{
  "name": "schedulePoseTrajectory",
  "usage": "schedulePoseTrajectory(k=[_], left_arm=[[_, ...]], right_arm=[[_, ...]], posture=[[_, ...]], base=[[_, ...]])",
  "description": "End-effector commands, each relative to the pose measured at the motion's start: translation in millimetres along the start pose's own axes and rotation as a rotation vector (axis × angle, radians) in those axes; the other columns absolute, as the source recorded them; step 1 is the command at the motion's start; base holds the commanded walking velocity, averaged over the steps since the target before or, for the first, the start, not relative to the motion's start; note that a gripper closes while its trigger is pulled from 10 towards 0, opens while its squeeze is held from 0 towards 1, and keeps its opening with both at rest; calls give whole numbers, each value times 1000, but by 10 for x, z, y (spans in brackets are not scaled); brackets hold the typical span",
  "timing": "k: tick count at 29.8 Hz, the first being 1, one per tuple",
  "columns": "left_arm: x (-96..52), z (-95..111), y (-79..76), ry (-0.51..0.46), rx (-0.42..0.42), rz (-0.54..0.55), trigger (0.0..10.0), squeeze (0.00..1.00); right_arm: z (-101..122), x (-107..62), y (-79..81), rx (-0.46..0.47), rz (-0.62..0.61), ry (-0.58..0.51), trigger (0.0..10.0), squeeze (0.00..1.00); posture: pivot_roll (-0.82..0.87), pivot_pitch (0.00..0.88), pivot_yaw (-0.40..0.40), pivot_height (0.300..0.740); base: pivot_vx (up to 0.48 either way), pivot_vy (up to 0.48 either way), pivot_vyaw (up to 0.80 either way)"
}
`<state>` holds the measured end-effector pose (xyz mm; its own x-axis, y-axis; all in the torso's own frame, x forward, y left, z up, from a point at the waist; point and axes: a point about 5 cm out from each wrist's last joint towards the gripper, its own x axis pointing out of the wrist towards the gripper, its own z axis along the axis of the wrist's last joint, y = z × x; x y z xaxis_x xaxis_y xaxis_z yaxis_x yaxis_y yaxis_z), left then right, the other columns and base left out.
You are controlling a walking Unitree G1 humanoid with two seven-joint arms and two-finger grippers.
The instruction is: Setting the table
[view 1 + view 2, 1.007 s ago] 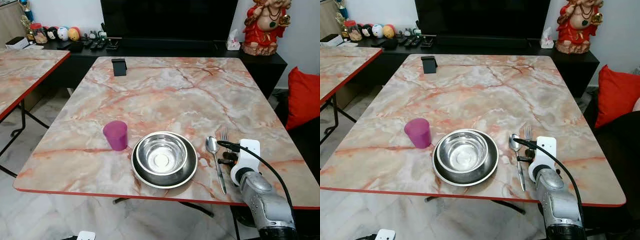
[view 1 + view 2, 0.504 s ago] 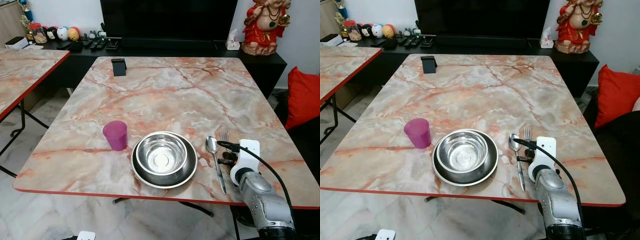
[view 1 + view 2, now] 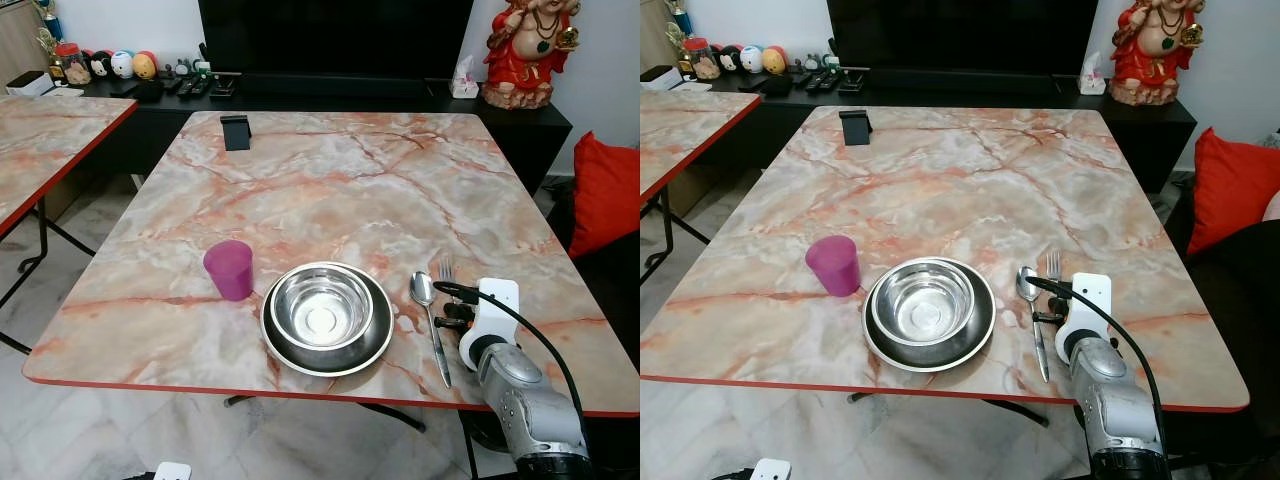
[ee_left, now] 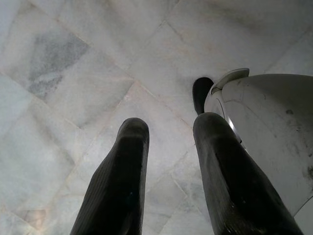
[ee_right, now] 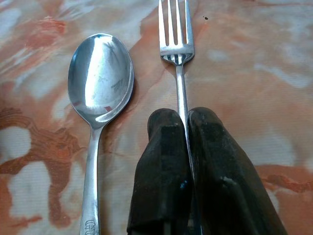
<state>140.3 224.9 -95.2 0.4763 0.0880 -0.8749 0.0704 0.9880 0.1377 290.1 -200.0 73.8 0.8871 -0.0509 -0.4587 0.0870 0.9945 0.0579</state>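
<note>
A steel bowl [image 3: 322, 305] sits in a dark plate [image 3: 377, 343] near the front edge of the marble table [image 3: 350, 180]. A purple cup [image 3: 230, 269] stands to the left of the plate. To the plate's right lie a spoon [image 5: 100, 78] and a fork [image 5: 176, 34], side by side. My right gripper [image 5: 184, 117] is shut on the fork's handle, low over the table, with the tines pointing away from me. Over the floor tiles hangs my left gripper [image 4: 171, 127], open and holding nothing.
A small black stand [image 3: 235, 131] sits at the table's far left corner. A second marble table [image 3: 50, 130] stands to the left, and a red cushion [image 3: 608, 195] to the right. A dark console with a red statue [image 3: 525, 50] runs along the back wall.
The whole picture has shifted very slightly. The right gripper, the fork and the other tableware have stayed where they were.
</note>
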Motion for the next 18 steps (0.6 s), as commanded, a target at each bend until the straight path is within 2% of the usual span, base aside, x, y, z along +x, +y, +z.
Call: schedulePoseTrajectory(k=[1, 3, 9, 10, 11, 18], left_arm=[[-8, -45, 15, 15, 4, 6, 10000, 0], [-9, -46, 16, 16, 5, 6, 10000, 0], [-9, -47, 17, 17, 6, 6, 10000, 0], [-9, -47, 19, 17, 5, 7, 10000, 0], [-9, -47, 20, 17, 6, 7, 10000, 0], [-9, -47, 21, 17, 6, 8, 10000, 0]], right_arm=[[-61, 12, 22, 18, 9, 27, 10000, 39], [-58, 11, 30, 22, 11, 25, 10000, 110], [-55, 11, 34, 25, 12, 23, 10000, 114], [-56, 12, 34, 26, 12, 24, 10000, 192], [-56, 12, 34, 28, 12, 24, 10000, 216], [-56, 13, 34, 33, 12, 23, 10000, 220]], posture=[[39, 0, 1, 707], [40, 0, 1, 707], [40, 0, 2, 707], [40, 0, 3, 707], [40, 0, 3, 707], [40, 0, 3, 707]], base=[[0, 0, 0], [0, 0, 0], [0, 0, 0], [0, 0, 0], [0, 0, 0], [0, 0, 0]])
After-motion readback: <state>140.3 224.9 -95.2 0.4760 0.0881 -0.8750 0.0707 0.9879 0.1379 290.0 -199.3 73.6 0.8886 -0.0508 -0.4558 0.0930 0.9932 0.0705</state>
